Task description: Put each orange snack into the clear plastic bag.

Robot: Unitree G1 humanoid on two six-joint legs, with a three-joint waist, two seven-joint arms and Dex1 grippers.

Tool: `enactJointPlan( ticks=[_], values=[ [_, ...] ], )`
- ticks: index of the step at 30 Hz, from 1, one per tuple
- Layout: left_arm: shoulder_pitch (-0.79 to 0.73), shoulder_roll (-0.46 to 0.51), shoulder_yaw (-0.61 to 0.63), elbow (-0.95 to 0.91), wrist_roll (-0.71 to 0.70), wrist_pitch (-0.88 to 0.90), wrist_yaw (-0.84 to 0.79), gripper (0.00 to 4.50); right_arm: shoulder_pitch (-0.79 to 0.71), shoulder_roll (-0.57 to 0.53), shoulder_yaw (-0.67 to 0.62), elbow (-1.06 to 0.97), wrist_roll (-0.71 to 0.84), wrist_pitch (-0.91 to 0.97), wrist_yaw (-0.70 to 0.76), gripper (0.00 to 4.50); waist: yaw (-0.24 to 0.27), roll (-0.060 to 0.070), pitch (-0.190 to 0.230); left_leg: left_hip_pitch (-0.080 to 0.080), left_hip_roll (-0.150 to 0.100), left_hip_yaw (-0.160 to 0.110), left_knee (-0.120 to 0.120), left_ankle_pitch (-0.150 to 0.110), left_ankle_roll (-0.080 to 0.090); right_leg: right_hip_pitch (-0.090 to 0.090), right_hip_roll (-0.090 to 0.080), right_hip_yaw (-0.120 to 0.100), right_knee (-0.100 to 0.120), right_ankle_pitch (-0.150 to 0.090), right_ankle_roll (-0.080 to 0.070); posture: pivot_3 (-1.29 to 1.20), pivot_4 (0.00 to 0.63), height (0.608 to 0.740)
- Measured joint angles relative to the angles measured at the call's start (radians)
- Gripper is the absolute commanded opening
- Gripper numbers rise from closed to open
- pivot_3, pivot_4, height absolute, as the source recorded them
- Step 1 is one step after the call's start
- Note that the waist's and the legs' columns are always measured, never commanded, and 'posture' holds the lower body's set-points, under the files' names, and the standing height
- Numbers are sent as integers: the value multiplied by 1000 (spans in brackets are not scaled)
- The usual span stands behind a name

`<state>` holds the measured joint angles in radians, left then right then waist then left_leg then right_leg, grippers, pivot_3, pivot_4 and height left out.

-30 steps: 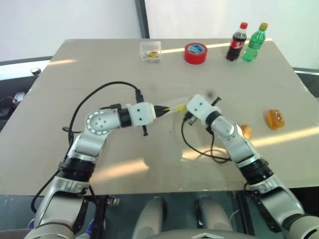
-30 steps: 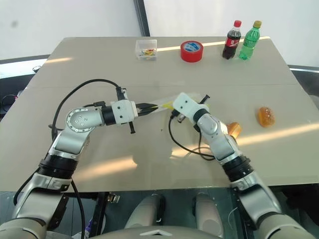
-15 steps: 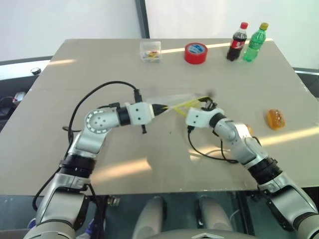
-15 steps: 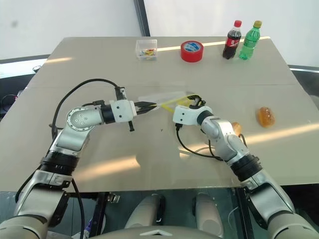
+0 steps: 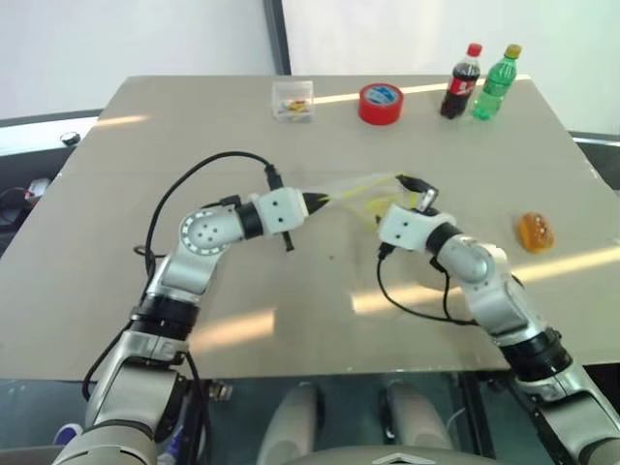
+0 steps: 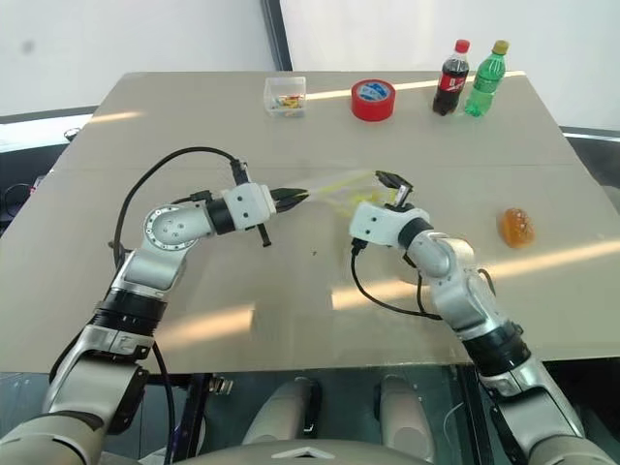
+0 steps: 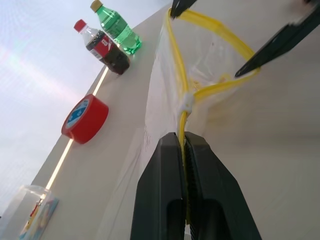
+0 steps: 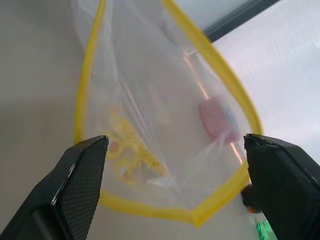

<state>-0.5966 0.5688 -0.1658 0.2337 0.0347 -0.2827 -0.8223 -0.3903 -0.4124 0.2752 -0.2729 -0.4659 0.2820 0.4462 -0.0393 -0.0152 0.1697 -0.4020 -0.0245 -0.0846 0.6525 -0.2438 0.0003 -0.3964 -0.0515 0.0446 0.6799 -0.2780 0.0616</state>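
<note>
While we compare with a second back:
Right gripper [image 6: 392, 186]: its jaws, pinched together then, now stand spread wide, and the hand has shifted slightly to the right; from its wrist we look between the parted fingers [image 8: 80, 170] straight into the bag's mouth.
Left gripper [image 5: 312, 201]: clenched on the yellow seal strip [image 7: 185, 120], as before.
Clear plastic bag [image 5: 363, 194]: now lifted off the table between the two grippers, its mouth pulled into an open loop where it lay flatter before.
Orange snacks: one [image 5: 535, 232] lies well to the right on the table; we cannot make out the second now, nor whether it is in the bag.
Meaning: we judge the mouth is ready and loading can begin.
Edges: the snack lies near the table's right edge [image 5: 593, 184].
Room: bare tabletop lies between bag and snack; the red tape roll [image 5: 380, 103], two bottles [image 5: 462, 81] and small clear box [image 5: 293, 99] stand well apart along the far edge.
</note>
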Motion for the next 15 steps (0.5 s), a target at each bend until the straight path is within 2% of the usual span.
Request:
enactJointPlan(
  ticks=[5, 8, 12, 15],
  values=[
    [-14, -24, -2, 17, 11, 19, 12, 0, 64, 81, -125, -257, 162, 314, 113, 4469, 0, 0, 0, 0, 0, -1, 0, 0, 0, 1, 0, -1, 0, 0, 0, 0, 150, 740],
    [-25, -31, -3, 26, 16, 20, 12, 0, 102, 103, -183, -362, 212, 486, 131, 4469, 3, 0, 0, 0, 0, -2, 1, 0, 0, 2, 0, -1, 0, 0, 0, 0, 150, 740],
    [-31, -30, -1, 47, 20, 20, 11, 0, 205, 110, -298, -499, 228, 763, 98, 4469, 8, 0, 0, 0, -1, -2, 1, 0, 0, 2, -1, -1, 0, 0, 0, 0, 150, 740],
    [-32, -33, -2, 52, 20, 20, 10, 0, 234, 129, -335, -535, 216, 888, 39, 4469, 5, 0, 0, 1, -1, -2, 1, 0, 0, 2, 0, -2, 1, 0, 0, 0, 150, 740]
  ],
)
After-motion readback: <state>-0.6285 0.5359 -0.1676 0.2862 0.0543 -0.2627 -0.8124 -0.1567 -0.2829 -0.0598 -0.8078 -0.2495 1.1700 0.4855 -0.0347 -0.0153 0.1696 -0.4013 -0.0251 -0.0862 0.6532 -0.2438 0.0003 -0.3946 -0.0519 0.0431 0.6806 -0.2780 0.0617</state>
